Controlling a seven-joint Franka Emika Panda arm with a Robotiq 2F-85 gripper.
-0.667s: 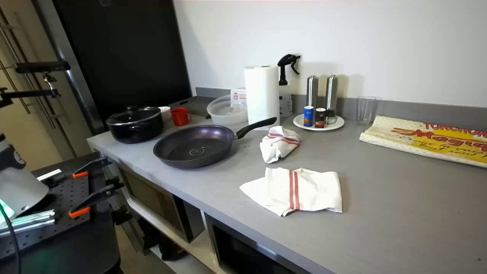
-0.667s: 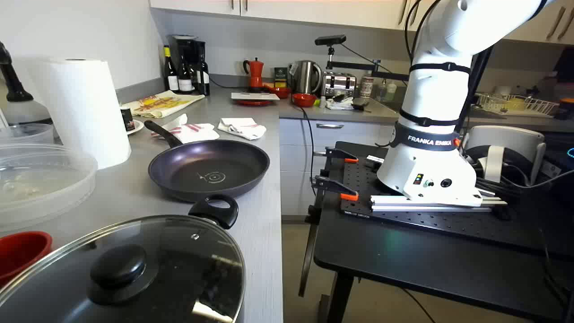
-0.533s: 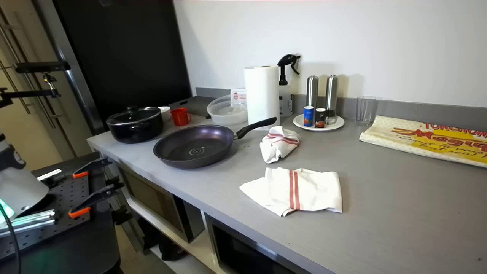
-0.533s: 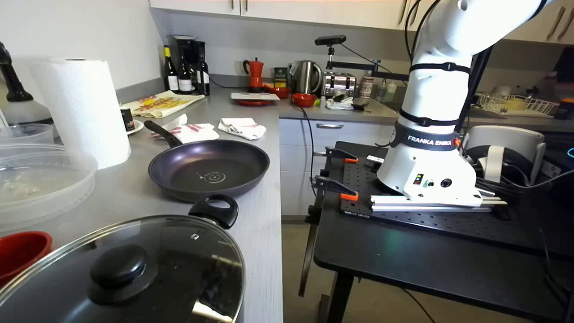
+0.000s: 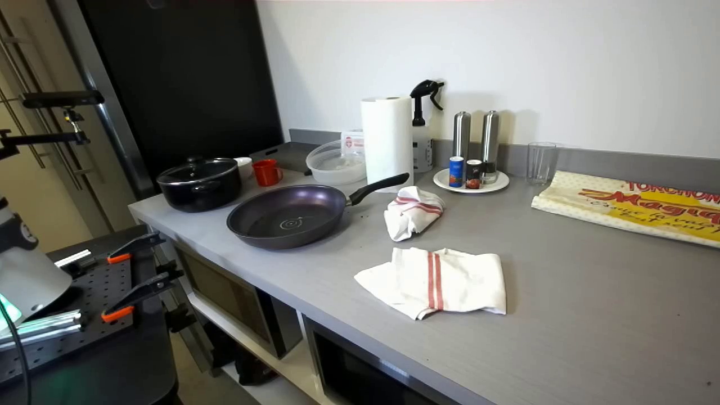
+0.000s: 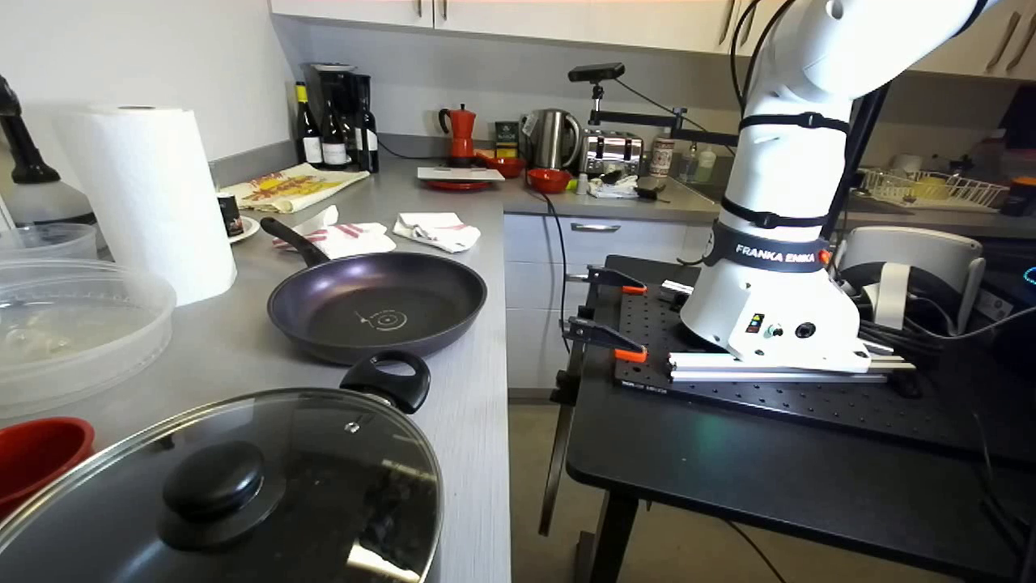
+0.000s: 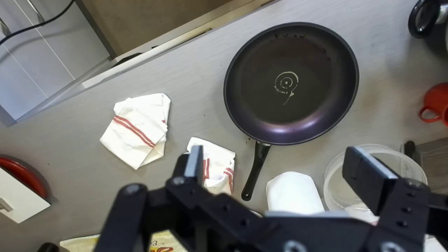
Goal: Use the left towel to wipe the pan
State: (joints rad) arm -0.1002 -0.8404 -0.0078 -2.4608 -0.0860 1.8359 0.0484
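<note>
The dark frying pan sits on the counter in both exterior views and the wrist view, with a pale mark in its middle. A crumpled white towel with red stripes lies near the pan's handle; it also shows in the wrist view, partly behind a finger. A flatter folded white towel with red stripes lies nearer the counter's front edge, also in the wrist view. My gripper is open and empty, high above the counter. It is out of both exterior views.
A lidded black pot, red mug, clear plastic bowl and paper towel roll stand near the pan. A plate with shakers, a glass and a printed cloth lie further along the counter.
</note>
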